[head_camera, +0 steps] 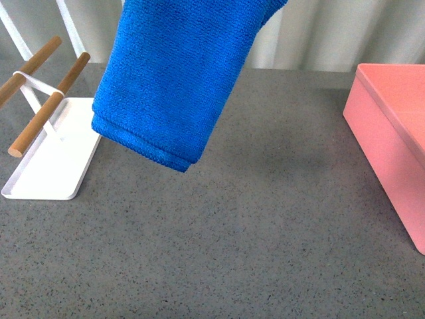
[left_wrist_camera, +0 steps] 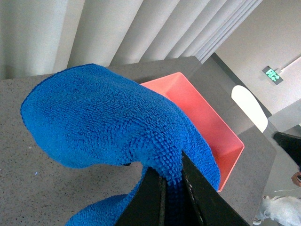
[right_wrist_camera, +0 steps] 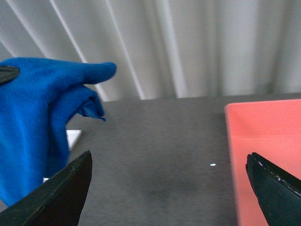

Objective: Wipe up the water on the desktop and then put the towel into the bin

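Blue terry cloth, the folded towel (left_wrist_camera: 108,117), is clamped between the jaws of our left gripper (left_wrist_camera: 171,181) and hangs under it, held high, we think, so that it clears the surface. Below lies the dark grey speckled desktop (head_camera: 265,219) that it must wipe. Our right gripper (right_wrist_camera: 169,157) stands wide apart, empty. Beyond it, away from the towel, is the salmon-pink rectangular plastic bin (head_camera: 388,139).
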